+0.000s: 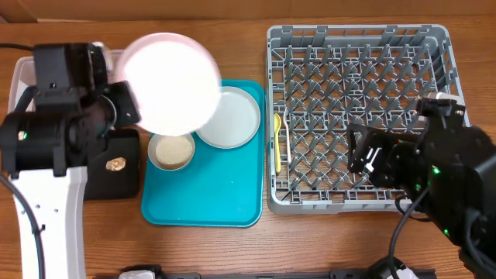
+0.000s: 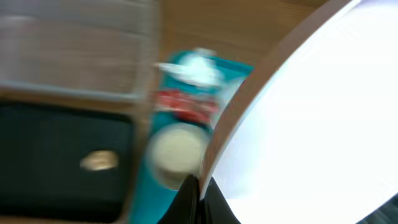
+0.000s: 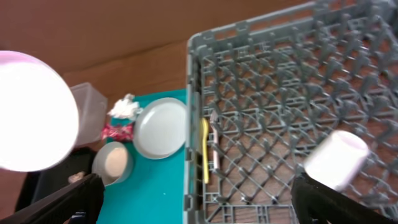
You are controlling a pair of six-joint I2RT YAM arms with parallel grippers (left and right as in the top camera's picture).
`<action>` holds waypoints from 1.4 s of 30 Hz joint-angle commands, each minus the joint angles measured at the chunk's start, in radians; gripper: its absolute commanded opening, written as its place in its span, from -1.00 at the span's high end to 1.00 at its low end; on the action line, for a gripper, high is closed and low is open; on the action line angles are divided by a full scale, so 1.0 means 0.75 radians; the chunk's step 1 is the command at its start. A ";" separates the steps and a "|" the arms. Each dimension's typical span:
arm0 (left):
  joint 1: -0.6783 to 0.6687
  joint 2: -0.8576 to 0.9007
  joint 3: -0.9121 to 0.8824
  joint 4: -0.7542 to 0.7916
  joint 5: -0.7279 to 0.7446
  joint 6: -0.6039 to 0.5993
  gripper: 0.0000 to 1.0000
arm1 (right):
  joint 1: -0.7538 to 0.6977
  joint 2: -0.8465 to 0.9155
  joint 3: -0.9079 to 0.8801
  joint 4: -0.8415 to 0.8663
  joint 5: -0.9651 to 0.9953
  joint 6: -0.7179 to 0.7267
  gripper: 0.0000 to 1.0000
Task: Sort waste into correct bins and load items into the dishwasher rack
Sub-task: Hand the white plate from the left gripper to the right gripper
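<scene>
Clenched on the rim of the pale pink plate (image 1: pixel 170 81) with the left tool (image 2: pixel 198 194); held clear of the worktop, over the 11 o'clock corner of the teal tray (image 1: pixel 205 194). Probably stiff, glossy and breakable; light enough for an edge pinch, yet apt to pivot or slip. Best gripped deep on the rim and lowered edge-on between the pegs of the dishwasher rack (image 1: pixel 356 32), off at 3 o'clock. Spread wide and carrying nothing with the right tool (image 3: pixel 196 182), over the rack's middle.

From overhead, no sign of the napkin or the wrapper: hidden beneath the raised plate. Found instead in the right wrist view, napkin (image 3: pixel 124 107) and wrapper (image 3: pixel 118 132) at 9 o'clock of the grey plate (image 3: pixel 160 127); blurred in the left wrist view. Plain only in the right wrist view: white cup (image 3: pixel 336 158), lying in the rack. Sharp only from overhead: brown scrap (image 1: pixel 116 164) in the black tray (image 1: pixel 124 186).
</scene>
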 commanded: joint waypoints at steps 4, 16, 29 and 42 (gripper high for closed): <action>-0.108 -0.004 0.021 -0.016 0.628 0.256 0.92 | -0.004 0.043 0.029 0.155 -0.523 -0.454 -0.93; -0.347 -0.004 0.021 0.011 0.695 0.305 0.92 | -0.004 0.249 0.029 0.216 -0.763 -0.644 -0.20; -0.344 -0.005 0.022 0.026 0.680 0.288 -0.54 | -0.004 0.228 0.031 0.232 -0.577 -0.632 0.84; -0.344 -0.050 0.374 -0.128 0.480 0.267 -1.00 | -0.314 0.237 0.030 0.075 0.275 -0.404 0.84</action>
